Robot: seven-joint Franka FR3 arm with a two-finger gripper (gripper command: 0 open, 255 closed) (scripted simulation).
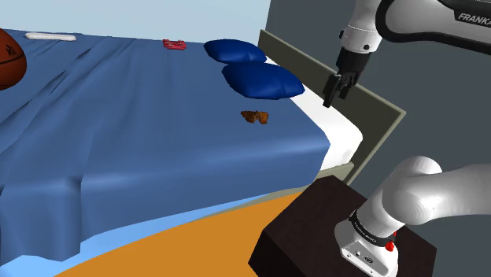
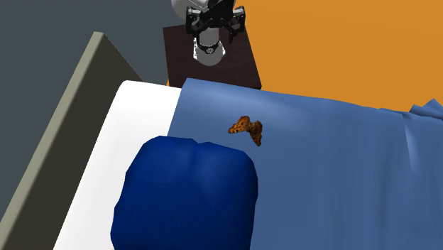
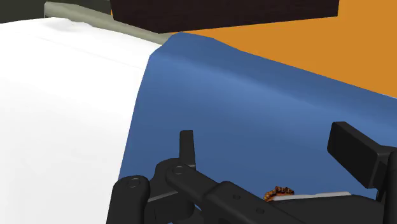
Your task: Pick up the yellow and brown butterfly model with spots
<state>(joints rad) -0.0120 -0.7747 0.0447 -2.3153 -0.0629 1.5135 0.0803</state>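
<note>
Pincer point(image 1: 334, 95) hangs over the bed, fingers apart, gripping nothing. Orange-brown butterfly model point(image 1: 255, 117) lies on the blue blanket point(image 1: 157, 142) near a dark blue pillow point(image 1: 263, 80), wingspan running across the shoulder view; its head end is unclear, and the pincer's body hides most of it in the wrist view

shoulder view | blue blanket point(image 1: 157, 142) over white sheet point(image 1: 344, 132) on bed | two dark blue pillows point(image 1: 261, 80) 12 o'clock | basketball point(image 1: 8, 59) 10 o'clock | small red thing point(image 1: 174, 44) 11 o'clock | orange floor point(image 1: 197, 244) 6 o'clock | olive headboard point(image 1: 382, 118) 3 o'clock
</note>
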